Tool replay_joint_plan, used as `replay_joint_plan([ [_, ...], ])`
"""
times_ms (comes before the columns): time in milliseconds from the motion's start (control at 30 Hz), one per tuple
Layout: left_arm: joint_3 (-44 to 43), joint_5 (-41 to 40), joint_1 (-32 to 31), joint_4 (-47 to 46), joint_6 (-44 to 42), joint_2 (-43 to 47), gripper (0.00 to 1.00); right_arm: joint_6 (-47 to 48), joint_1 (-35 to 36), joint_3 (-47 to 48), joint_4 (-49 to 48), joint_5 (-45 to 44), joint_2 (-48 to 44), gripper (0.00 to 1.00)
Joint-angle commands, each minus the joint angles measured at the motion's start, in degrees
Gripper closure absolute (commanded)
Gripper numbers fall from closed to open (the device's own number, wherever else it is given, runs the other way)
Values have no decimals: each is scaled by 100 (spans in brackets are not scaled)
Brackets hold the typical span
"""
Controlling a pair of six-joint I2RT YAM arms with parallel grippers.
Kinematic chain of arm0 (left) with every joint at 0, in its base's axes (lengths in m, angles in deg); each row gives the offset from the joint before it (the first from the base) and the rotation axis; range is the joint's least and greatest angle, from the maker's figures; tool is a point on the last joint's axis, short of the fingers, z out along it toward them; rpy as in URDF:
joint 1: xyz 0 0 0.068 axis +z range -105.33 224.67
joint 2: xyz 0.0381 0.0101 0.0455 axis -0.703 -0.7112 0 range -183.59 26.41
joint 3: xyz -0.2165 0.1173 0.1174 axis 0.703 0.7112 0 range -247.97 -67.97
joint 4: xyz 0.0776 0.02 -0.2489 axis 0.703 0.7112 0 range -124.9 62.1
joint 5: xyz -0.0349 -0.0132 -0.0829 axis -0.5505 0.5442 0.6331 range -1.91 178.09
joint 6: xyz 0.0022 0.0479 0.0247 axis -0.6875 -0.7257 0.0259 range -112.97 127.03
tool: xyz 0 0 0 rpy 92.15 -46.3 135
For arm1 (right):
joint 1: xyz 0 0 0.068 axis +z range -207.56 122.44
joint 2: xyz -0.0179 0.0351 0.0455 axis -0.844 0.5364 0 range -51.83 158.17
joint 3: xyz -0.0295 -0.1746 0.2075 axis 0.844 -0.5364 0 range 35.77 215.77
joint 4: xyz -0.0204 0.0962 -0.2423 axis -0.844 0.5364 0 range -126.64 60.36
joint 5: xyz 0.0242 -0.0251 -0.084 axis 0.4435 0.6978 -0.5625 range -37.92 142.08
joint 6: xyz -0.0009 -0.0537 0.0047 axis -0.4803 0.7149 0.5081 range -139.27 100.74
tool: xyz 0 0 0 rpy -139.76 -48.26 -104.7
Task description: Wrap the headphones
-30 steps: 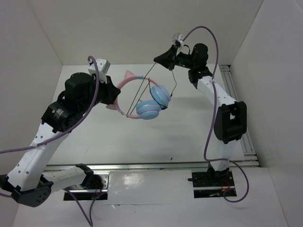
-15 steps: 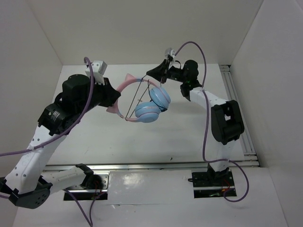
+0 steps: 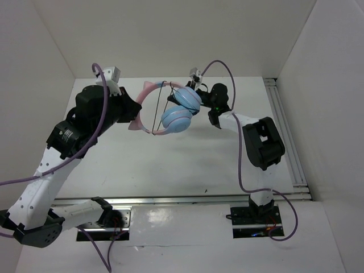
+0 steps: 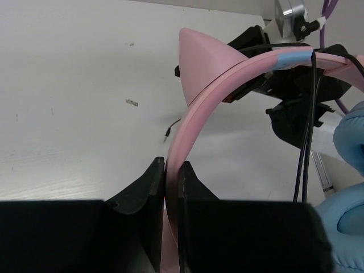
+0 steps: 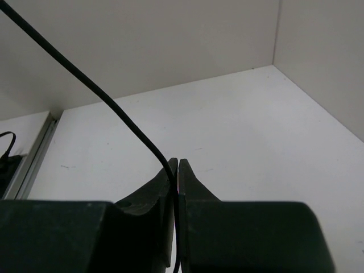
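The headphones [image 3: 176, 116] hang in the air over the far middle of the table, two light blue ear cups below a pink headband with cat-ear points. My left gripper [image 3: 136, 114] is shut on the pink headband [image 4: 196, 119] near a cat ear [image 4: 200, 60]. My right gripper [image 3: 185, 92] sits just behind the upper ear cup [image 3: 187, 98] and is shut on the thin black cord [image 5: 108, 102]. The cord runs across the headband in taut strands [image 3: 162, 96]. A cord end [image 4: 172, 127] lies over the table.
White walls enclose the table on the left, back and right. A metal rail [image 3: 284, 125] runs along the right side. Another rail [image 3: 187, 199] crosses the near edge. My thick purple cables [image 3: 219, 65] loop above both arms.
My right gripper has moved left and toward the ear cups with the cord. My left gripper has turned a little with the headband, and the headphones sit higher and farther back.
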Motion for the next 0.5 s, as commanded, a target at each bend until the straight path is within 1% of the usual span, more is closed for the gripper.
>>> replay_joint_plan([
  [0,-271,0,11,-925,503,102,100,-120,112,-59,-444,-188,115,90],
  [133,-270,-122,64,-1119,574,-21,100,-576,252,-190,-1066,-135,317,89],
  [167,-270,-123,64,-1172,574,-21,100,-768,253,-243,-1399,-135,317,89],
  [267,-331,-123,117,-1242,574,-144,100,-1007,314,-349,-1787,-135,440,86],
  [467,-436,-123,170,-1348,512,-249,100,-1166,481,-480,-1990,-83,441,86],
])
